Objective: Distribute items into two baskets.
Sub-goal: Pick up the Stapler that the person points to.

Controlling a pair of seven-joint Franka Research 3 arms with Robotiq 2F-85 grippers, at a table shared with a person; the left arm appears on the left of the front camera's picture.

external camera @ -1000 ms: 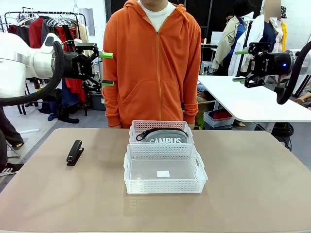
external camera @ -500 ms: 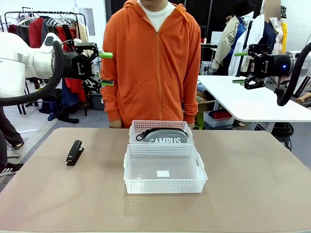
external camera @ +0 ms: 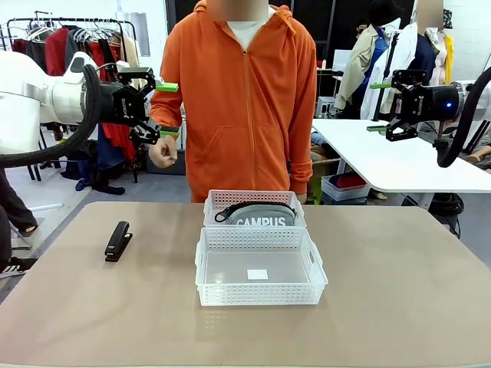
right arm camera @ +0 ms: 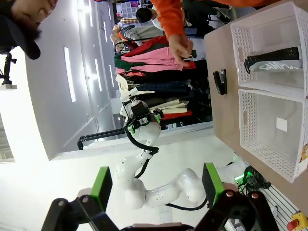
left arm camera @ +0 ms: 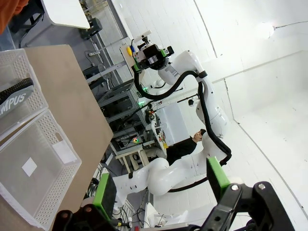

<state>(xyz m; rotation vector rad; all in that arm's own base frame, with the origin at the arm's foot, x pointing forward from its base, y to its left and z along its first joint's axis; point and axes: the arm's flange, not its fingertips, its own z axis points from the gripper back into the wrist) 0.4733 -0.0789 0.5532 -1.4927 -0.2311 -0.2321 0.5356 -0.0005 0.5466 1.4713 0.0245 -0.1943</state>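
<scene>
The grey pouch lies in the far basket with its white "CAMPUS" lettering turned to the near side. Its black strap curves along its top edge toward the left. The near basket stands wall to wall against the far one and holds a small white label on its floor. The two baskets sit at the middle of the worktop, lined up from near to far. The black stapler lies flat on the worktop well to the left of the baskets, its length running near to far, touching nothing else.

The left end effector hangs high beyond the worktop's far left corner, pointing right. Its jaws are spread wide with nothing between the green pads. The right end effector hangs at a similar height at the far right, pointing left, likewise wide open and empty. Each wrist view shows the same broad gap between that arm's own fingers.

A person in an orange hoodie stands at the far edge behind the baskets. One hand is loosely curled just below the left end effector's lower finger, apart from the stapler and the baskets.
</scene>
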